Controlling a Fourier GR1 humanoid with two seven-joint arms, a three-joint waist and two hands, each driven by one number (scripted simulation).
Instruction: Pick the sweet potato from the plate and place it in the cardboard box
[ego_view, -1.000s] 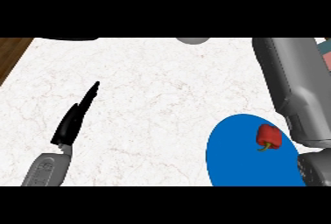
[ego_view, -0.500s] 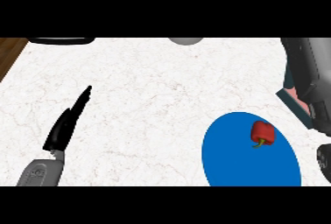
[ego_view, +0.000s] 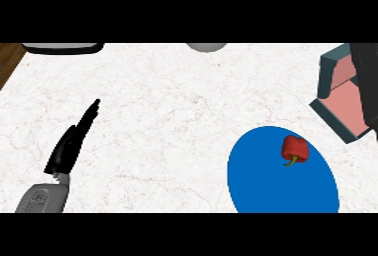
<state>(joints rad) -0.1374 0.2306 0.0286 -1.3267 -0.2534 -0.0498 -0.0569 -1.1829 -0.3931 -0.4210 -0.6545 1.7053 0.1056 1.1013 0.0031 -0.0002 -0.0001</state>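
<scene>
A small red vegetable (ego_view: 295, 148) with a green stem, shaped like a pepper, lies on the upper right part of a blue plate (ego_view: 266, 185). The box (ego_view: 341, 95), with grey-teal walls and a pink inside, stands at the right edge just above the plate. A black strip of my right hand (ego_view: 367, 85) shows at the right edge, over the box; its fingers are hidden. My left hand (ego_view: 72, 142) rests at the lower left with straight fingers pointing up, far from the plate and holding nothing.
The white marbled counter (ego_view: 170, 110) fills the view. A dark flat object (ego_view: 63, 48) sits at the top left and a grey round thing (ego_view: 207, 46) at the top middle. The counter's wooden edge (ego_view: 7, 62) shows at the far left.
My right forearm has swung away to the right edge, uncovering the box. The plate, the red vegetable and my left hand have hardly shifted.
</scene>
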